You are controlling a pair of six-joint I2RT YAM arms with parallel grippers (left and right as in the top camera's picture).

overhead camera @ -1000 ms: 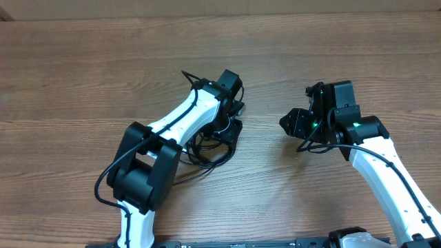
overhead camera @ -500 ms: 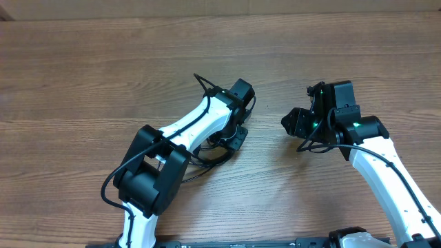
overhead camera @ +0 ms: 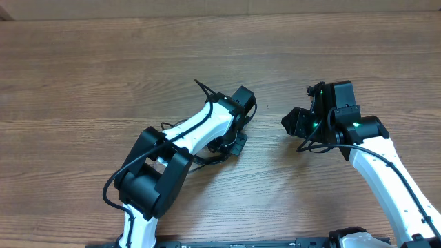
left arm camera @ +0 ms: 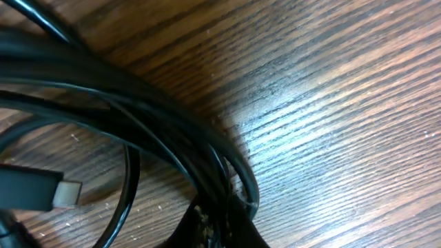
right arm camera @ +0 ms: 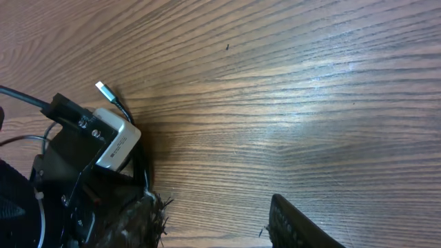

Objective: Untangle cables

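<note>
Left claw sits low over the cables, which lie bunched in loops on the counter under its wrist, one plug lying free. It's pinching cable. Right claw hangs spread & empty nearby. Best bet, imo: pin the bundle w/ one claw, draw a single plug end out slowly w/ the other.
</note>
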